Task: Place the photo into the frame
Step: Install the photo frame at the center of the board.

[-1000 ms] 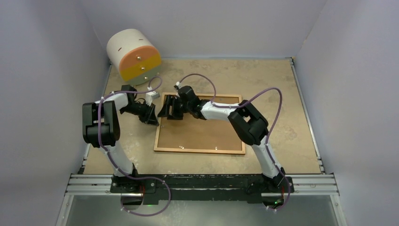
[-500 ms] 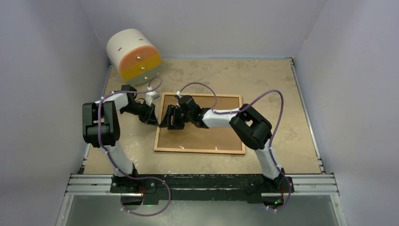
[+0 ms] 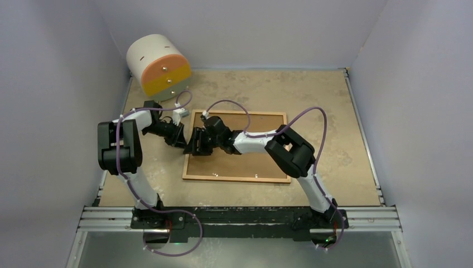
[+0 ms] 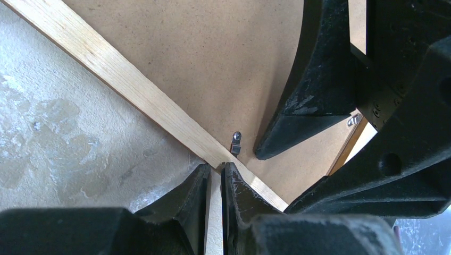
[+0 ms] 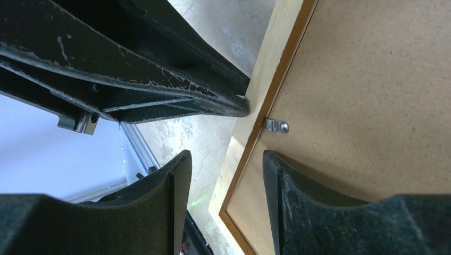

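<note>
- The frame (image 3: 240, 179) lies flat on the tan worktop (image 3: 334, 111), back side up, in the middle between my two arms.
- The brown backing board (image 3: 245, 162) sits inside its wooden rails and fills the opening.
- A small metal clip (image 5: 276, 126) sits on the board just inside the left rail.
- My left tool (image 4: 215, 170) is nearly closed with its fingertips at the outer edge of that left rail.
- My right tool (image 5: 226, 156) hangs over the same rail, just beside the left one, fingers apart. One finger is above the worktop and the other above the board. The rail runs through the gap, and I cannot tell whether either finger touches it.
- A white drum with an orange and yellow face (image 3: 158, 66) stands at the far left corner, well apart from the frame.
</note>
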Controlling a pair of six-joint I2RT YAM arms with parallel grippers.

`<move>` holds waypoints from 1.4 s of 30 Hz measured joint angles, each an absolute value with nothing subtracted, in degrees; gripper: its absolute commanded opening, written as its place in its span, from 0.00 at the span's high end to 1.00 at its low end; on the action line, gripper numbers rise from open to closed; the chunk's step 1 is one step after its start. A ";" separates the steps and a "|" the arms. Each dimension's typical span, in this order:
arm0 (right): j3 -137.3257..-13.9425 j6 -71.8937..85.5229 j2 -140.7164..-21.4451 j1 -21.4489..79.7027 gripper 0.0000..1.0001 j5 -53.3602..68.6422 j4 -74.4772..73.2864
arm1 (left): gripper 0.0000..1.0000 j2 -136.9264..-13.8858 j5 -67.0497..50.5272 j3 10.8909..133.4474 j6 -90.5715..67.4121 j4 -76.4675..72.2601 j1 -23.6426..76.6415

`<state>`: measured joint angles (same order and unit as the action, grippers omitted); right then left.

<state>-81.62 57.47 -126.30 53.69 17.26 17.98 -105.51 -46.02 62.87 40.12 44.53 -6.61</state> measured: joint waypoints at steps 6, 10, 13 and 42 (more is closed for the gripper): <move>-82.70 56.73 -127.13 53.67 0.47 15.77 18.37 | 0.86 -105.51 -46.00 62.87 40.12 44.53 -6.61; -83.11 56.29 -127.28 53.67 0.48 15.22 18.35 | 0.86 -105.51 -46.02 62.76 40.14 44.45 -6.63; -83.92 56.03 -127.85 53.67 0.48 14.72 18.33 | 0.86 -105.51 -46.02 62.76 40.18 44.47 -6.63; -63.22 50.41 -101.47 40.47 0.01 19.59 18.31 | 0.68 -102.00 -38.48 67.53 50.89 53.76 -7.38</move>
